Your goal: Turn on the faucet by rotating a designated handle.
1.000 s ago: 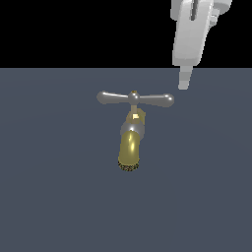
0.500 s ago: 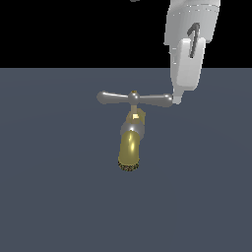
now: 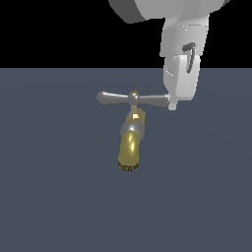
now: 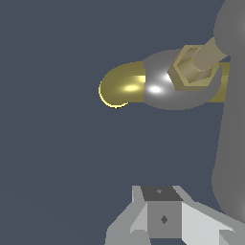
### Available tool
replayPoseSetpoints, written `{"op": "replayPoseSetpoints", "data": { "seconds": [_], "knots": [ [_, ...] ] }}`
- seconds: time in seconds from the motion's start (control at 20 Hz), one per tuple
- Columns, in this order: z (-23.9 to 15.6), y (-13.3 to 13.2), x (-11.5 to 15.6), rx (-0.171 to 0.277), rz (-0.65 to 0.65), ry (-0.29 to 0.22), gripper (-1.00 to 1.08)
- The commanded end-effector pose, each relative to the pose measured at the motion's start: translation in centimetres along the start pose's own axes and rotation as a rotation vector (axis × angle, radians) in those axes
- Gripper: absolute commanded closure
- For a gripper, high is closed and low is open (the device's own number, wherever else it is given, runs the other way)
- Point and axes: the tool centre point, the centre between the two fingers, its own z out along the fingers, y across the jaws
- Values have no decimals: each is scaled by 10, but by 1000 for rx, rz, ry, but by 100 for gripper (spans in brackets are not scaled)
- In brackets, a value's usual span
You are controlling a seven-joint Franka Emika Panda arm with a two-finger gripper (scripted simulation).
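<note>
Pincer (image 3: 173, 104) lowered onto handle (image 3: 134, 97) end, faucet (image 3: 131, 142) below, jaw state unclear

The faucet (image 3: 131, 145) has a shiny brass-yellow spout and grey collar; the handle (image 3: 133, 98) is silver-grey; the gripper (image 3: 173, 104) is white; the bench (image 3: 49, 197) is dark slate-blue.

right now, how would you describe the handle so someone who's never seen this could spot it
Find the faucet standing alone on the dark grey floor. Across its top runs the handle, a slim silver crossbar with a rounded knob at its free end. Unlike the brass-yellow spout curving down below it, it is grey and horizontal, and the gripper is at one end.
</note>
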Motion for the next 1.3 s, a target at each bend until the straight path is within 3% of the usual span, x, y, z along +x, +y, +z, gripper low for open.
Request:
{"op": "replayPoseSetpoints", "data": {
  "seconds": [0.0, 0.45, 1.25],
  "knots": [
    [3, 2, 1, 0, -14, 1, 108],
    [4, 4, 2, 1, -23, 2, 108],
    [5, 47, -1, 1, -23, 2, 108]
  ]
}}
